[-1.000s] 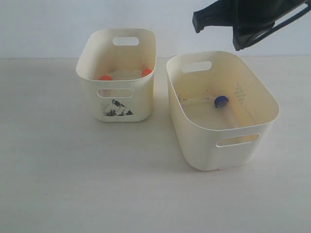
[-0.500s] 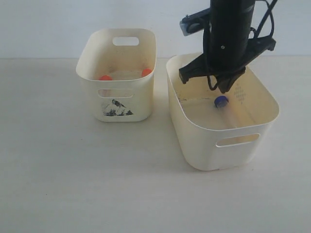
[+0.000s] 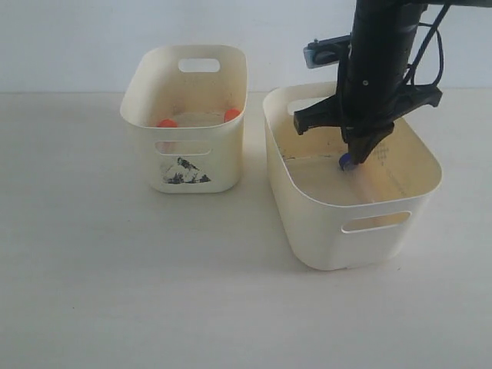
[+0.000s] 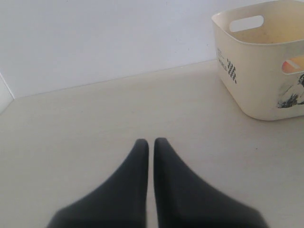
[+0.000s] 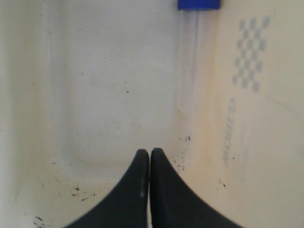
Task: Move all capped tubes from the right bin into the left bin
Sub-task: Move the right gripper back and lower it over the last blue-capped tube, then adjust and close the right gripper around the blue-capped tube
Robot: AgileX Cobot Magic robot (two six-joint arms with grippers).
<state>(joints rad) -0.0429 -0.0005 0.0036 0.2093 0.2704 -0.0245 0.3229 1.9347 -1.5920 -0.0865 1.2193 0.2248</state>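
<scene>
Pickup of the one tube visible in the right bin [image 3: 307, 207] is the step in hand, by my reading. The right gripper [image 5: 150, 152] hangs inside that bin with its jaws pressed together, tips meeting and nothing between them. The blue-capped tube [image 5: 193, 42] lies on the bin's floor ahead of the fingertips and a little to one side of their line. Its clear body runs toward the jaws and its blue cap [image 5: 198, 4] is at the far end; jaws and tube are apart. The next move, I judge, calls for parting the jaws first, since clenched as they are they could only nudge the tube. The gripper would then shift sideways to bring the body between the fingers, lower to the floor and close near the cap. The round, slick body may roll off if touched on one side only. The left gripper [image 4: 151, 141] rests low over the table [image 4: 71, 118], jaws likewise closed on nothing, with the left bin [image 4: 247, 71] well ahead of it and off to one side. Two orange-capped tubes [image 3: 166, 122] [image 3: 231, 114] already lie in that bin.
</scene>
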